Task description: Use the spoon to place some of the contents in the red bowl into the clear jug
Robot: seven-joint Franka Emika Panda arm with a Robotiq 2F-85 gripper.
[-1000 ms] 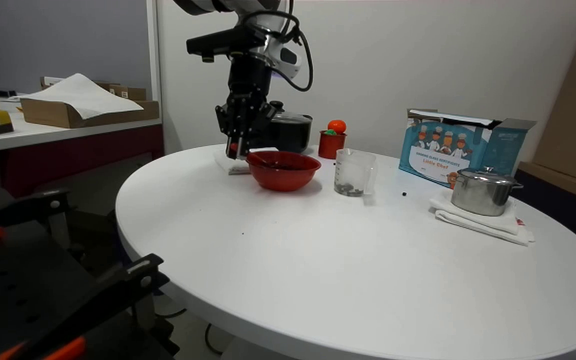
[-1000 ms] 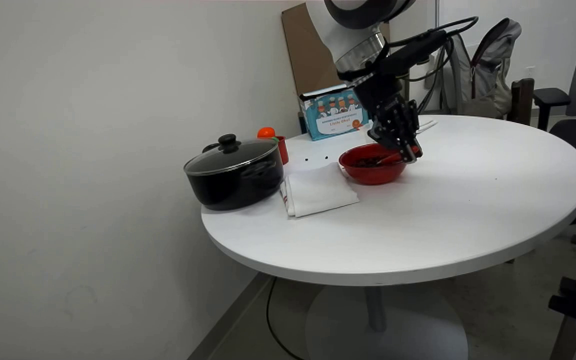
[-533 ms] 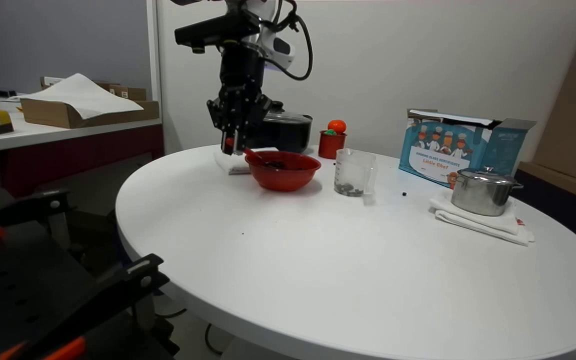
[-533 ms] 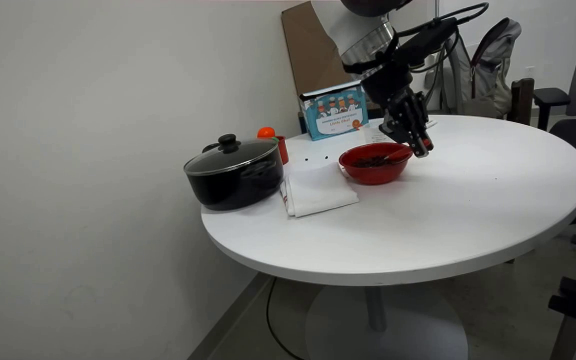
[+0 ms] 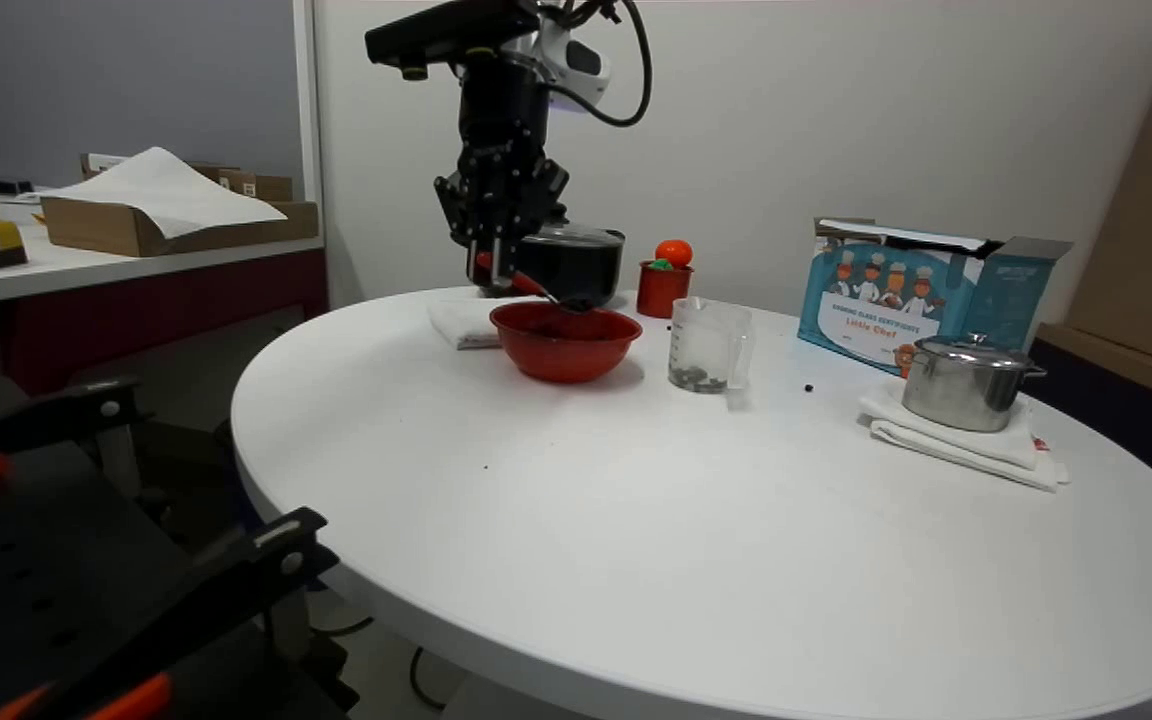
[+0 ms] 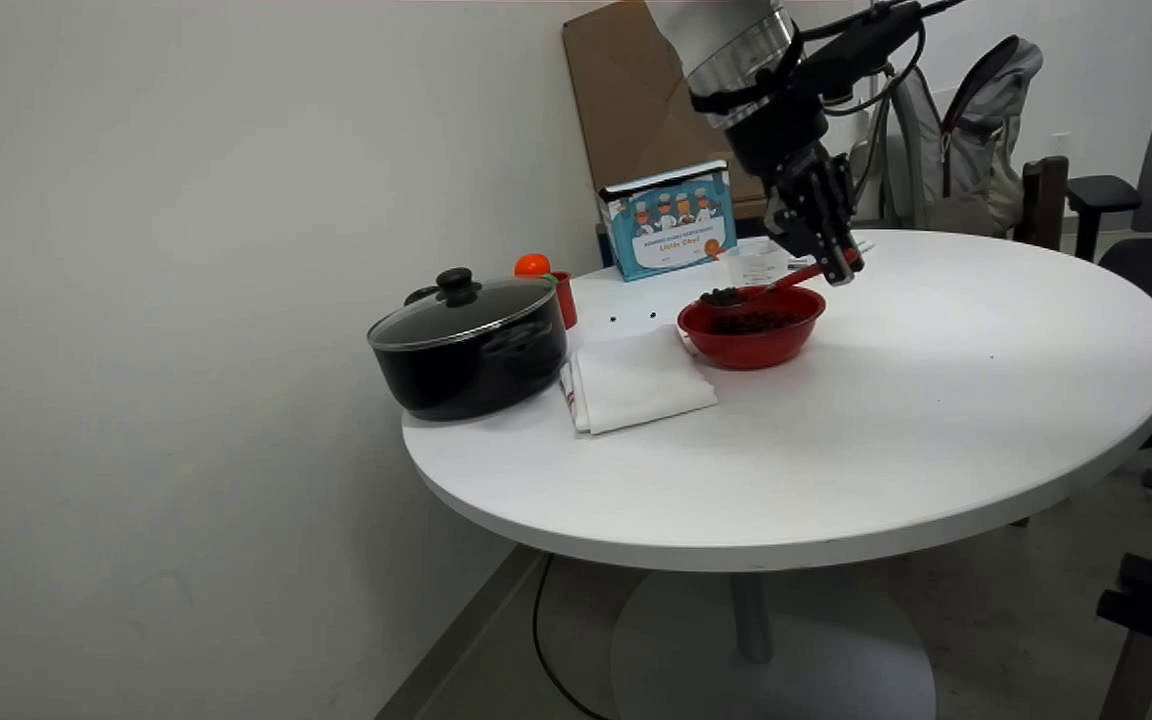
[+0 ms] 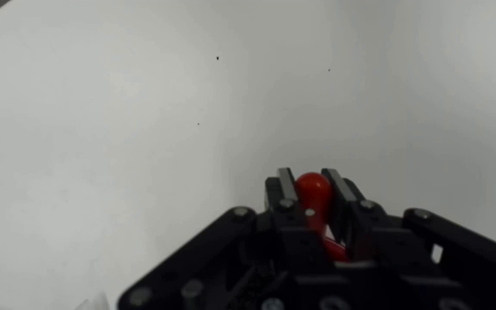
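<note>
My gripper [image 5: 491,264] is shut on the red handle of the spoon [image 6: 798,277], and also shows in the wrist view [image 7: 309,183] with the handle's round end between its fingers. The spoon's head [image 6: 724,298] carries a heap of small dark pieces just above the red bowl [image 5: 564,352]. The red bowl [image 6: 751,350] holds more dark pieces. The clear jug [image 5: 708,340] stands beside the bowl with a thin layer of dark pieces at its bottom. In an exterior view the jug [image 6: 758,265] is partly hidden behind the bowl and spoon.
A black lidded pot [image 6: 466,350], a folded white cloth [image 6: 641,380] and a red cup [image 5: 662,292] with an orange ball stand near the bowl. A blue box [image 5: 896,300] and a metal pot [image 5: 966,388] on a cloth stand beyond the jug. Stray dark pieces lie on the table.
My gripper first moved away from the bowl's centre, then rose. The spoon's head has come up out of the bowl's contents, now loaded with dark pieces. Bowl and jug have not moved.
</note>
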